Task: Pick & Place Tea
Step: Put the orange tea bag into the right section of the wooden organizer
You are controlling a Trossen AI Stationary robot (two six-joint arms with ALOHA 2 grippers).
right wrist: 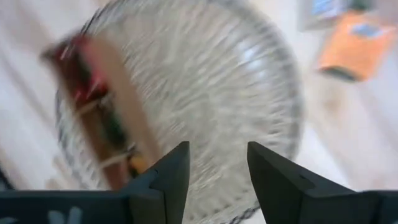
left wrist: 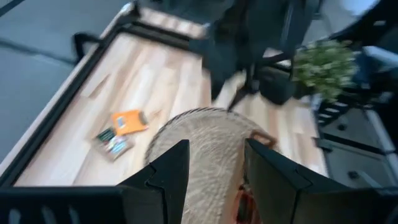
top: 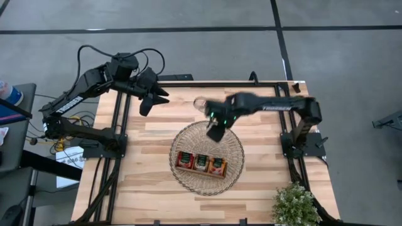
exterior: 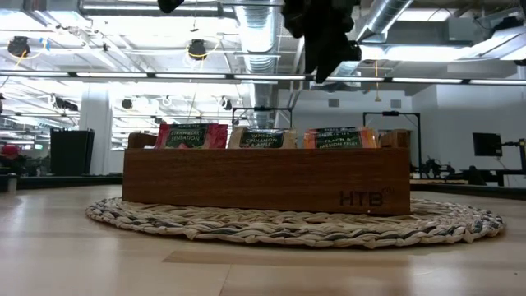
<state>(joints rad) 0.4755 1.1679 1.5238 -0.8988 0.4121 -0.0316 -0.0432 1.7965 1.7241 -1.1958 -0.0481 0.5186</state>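
A brown wooden tray (top: 201,164) stands in the round wicker basket (top: 207,182). Tea sachets stand on edge in its compartments: red (exterior: 191,136), pale (exterior: 261,138) and orange (exterior: 337,138). An orange sachet (left wrist: 129,121) and a greenish one (left wrist: 112,142) lie flat on the table beyond the basket's far rim; the orange one (right wrist: 357,37) also shows in the right wrist view. My right gripper (top: 215,132) hangs open above the basket's far part, pointing steeply down, with nothing between its fingers (right wrist: 217,149). My left gripper (top: 157,97) waits open at the far left, clear of everything.
A potted green plant (top: 294,204) stands at the table's near right corner. Black frame rails (top: 119,125) run along the table's left, right and far edges. Bare wood lies left and right of the basket.
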